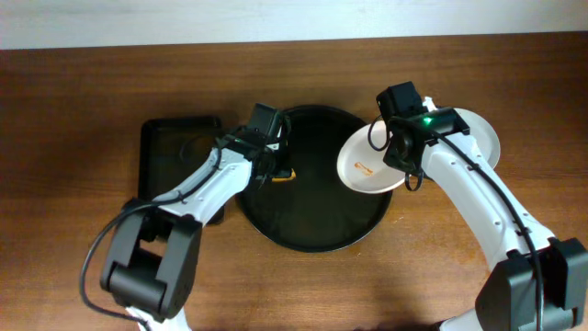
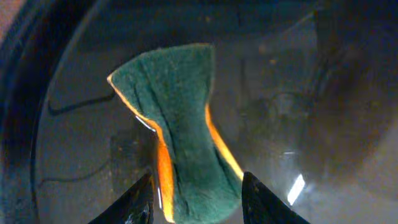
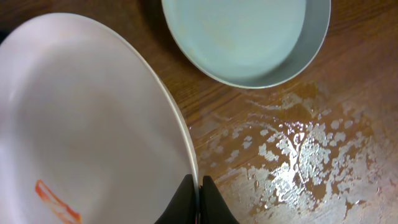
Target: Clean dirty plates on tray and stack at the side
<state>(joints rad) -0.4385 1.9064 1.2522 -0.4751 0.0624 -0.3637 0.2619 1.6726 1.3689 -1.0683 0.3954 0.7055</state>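
The big round black tray [image 1: 312,216] lies at the table's middle. My right gripper [image 3: 199,186] is shut on the rim of a white plate [image 3: 87,112] with an orange smear, held tilted over the tray's right edge [image 1: 366,164]. A pale grey-green plate [image 3: 249,37] lies on the table to the right [image 1: 482,133], partly under my right arm. I cannot tell whether another plate lies under it. My left gripper [image 2: 196,199] is partly open over a green and orange sponge [image 2: 180,124] on the tray's left part [image 1: 276,170].
A smaller rectangular black tray [image 1: 175,152] sits left of the round one. A wet patch [image 3: 298,149] shines on the wooden table beside the grey-green plate.
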